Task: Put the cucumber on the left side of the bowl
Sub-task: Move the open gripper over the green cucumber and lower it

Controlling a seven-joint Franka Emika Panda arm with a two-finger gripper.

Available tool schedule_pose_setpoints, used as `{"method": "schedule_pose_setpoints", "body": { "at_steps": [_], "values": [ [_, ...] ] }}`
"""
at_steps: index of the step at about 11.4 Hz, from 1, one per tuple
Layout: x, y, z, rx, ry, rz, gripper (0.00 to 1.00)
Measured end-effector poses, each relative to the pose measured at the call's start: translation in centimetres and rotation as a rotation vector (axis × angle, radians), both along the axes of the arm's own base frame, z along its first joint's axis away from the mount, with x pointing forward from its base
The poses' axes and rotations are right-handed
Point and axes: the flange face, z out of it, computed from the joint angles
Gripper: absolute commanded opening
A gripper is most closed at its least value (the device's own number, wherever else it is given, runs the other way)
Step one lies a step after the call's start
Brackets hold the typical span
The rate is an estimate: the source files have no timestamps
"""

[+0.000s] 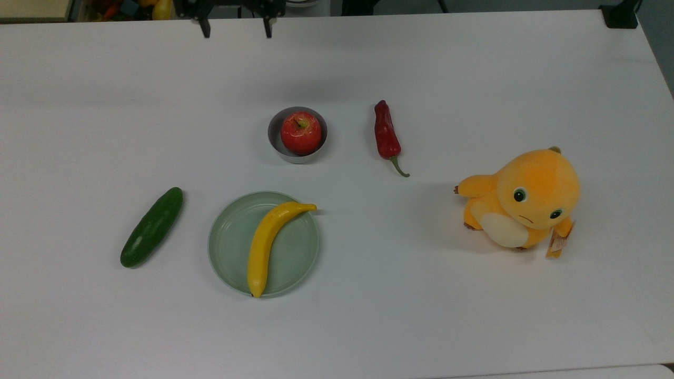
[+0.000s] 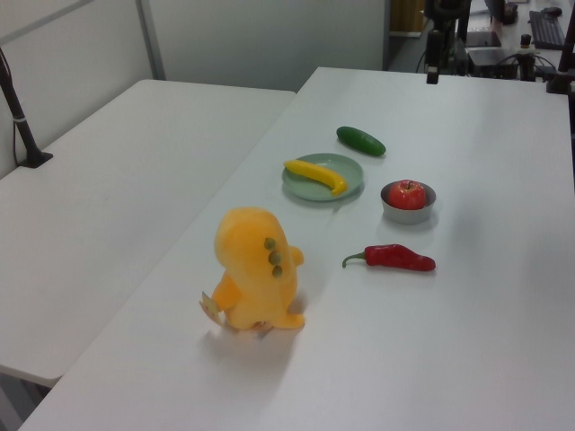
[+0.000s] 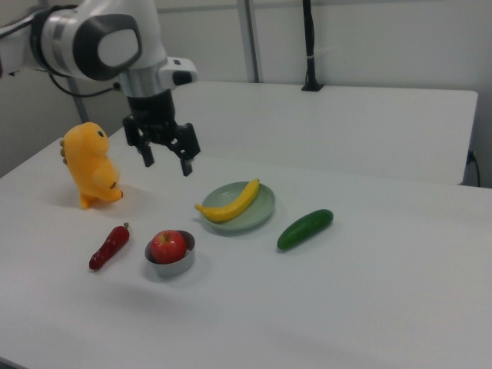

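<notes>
The dark green cucumber (image 1: pixel 151 227) (image 2: pixel 360 140) (image 3: pixel 305 228) lies on the white table, at the top view's left of the pale green plate. The small grey bowl (image 1: pixel 274 126) (image 2: pixel 395 212) (image 3: pixel 181 266) holds a red apple (image 1: pixel 300 132) and stands beyond the plate. My gripper (image 1: pixel 236 32) (image 2: pixel 432 76) (image 3: pixel 167 164) hangs in the air over the table's far edge in the top view, well away from cucumber and bowl. Its fingers are spread wide with nothing between them.
A pale green plate (image 1: pixel 229 247) carries a yellow banana (image 1: pixel 268 239). A red chili (image 1: pixel 386 136) lies at the top view's right of the bowl. An orange plush toy (image 1: pixel 524 200) sits further right. Bare table lies at the top view's left of the bowl.
</notes>
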Motion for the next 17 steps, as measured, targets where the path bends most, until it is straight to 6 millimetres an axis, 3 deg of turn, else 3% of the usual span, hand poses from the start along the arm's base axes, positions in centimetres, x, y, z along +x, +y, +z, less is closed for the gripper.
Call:
{"method": "schedule_pose_setpoints", "body": {
  "at_steps": [4,9,14,17],
  "values": [
    [4.2,-5.4,-3.7,-0.019,-0.138,-0.09,1.0],
    [7.9,-10.2,-9.1,-0.047,-0.265,-0.157,1.0],
    [11.3,-13.2,-17.3,-0.076,-0.378,-0.19,1.0],
    [12.6,-13.7,-21.3,-0.089,-0.435,-0.193,1.0]
  ]
}}
